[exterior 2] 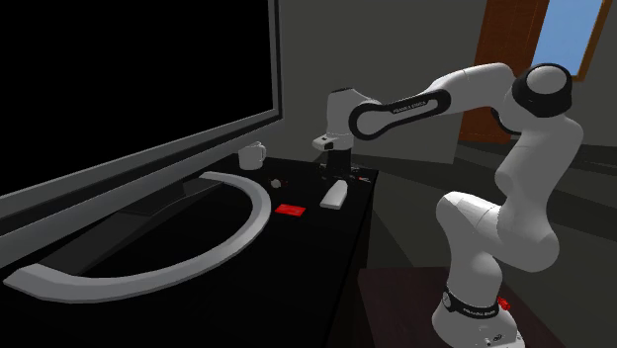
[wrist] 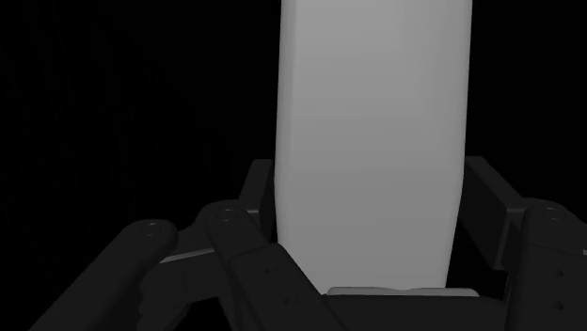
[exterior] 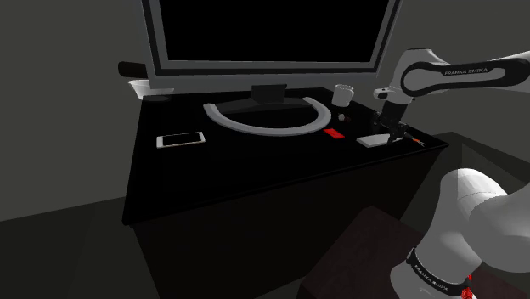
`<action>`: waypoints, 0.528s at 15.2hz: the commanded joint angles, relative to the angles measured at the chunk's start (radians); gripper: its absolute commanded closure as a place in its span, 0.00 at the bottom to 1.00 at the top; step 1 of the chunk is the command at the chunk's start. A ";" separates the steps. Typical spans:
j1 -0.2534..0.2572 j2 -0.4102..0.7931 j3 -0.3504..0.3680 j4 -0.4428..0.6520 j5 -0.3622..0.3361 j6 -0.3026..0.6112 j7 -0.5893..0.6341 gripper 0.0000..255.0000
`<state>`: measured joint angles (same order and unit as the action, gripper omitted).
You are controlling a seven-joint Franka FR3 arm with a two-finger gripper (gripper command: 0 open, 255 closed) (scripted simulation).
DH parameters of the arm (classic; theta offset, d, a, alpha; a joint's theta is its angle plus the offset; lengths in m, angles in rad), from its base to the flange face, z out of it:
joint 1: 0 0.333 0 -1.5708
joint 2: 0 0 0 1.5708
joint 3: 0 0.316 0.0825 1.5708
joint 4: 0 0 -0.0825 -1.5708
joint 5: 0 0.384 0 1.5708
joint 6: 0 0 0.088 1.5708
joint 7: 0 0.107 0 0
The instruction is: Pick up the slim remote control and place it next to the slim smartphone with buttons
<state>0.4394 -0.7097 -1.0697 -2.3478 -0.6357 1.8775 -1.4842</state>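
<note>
The slim remote control [exterior: 372, 140] [exterior 2: 334, 194] is a pale grey slab lying on the black table [exterior: 255, 174] near its edge closest to the arm's stand. My black gripper [exterior: 393, 129] [exterior 2: 339, 174] stands straight down over it. From the wrist, the remote [wrist: 372, 122] runs lengthwise between my fingers [wrist: 256, 193], which press on both of its long sides, so the gripper [wrist: 372, 240] is shut on it. The smartphone [exterior: 181, 139], pale with a black screen, lies flat far off toward the shoulder view's left.
A large dark monitor [exterior: 267, 34] on a curved grey foot [exterior: 267, 126] [exterior 2: 198, 242] takes up the table's back. A small red object [exterior: 335, 133] [exterior 2: 291, 210] lies beside the remote. A pale mug [exterior: 343, 93] [exterior 2: 253, 155] stands behind it. The table edge [exterior 2: 361, 227] drops off close to the gripper.
</note>
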 commanded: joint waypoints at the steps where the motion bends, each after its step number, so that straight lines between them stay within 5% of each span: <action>1: 0.000 0.000 0.000 0.000 0.000 0.000 0.000 1.00; 8: -0.002 -0.003 0.009 0.009 0.005 -0.013 -0.001 1.00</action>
<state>0.4372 -0.7119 -1.0641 -2.3448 -0.6337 1.8710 -1.4844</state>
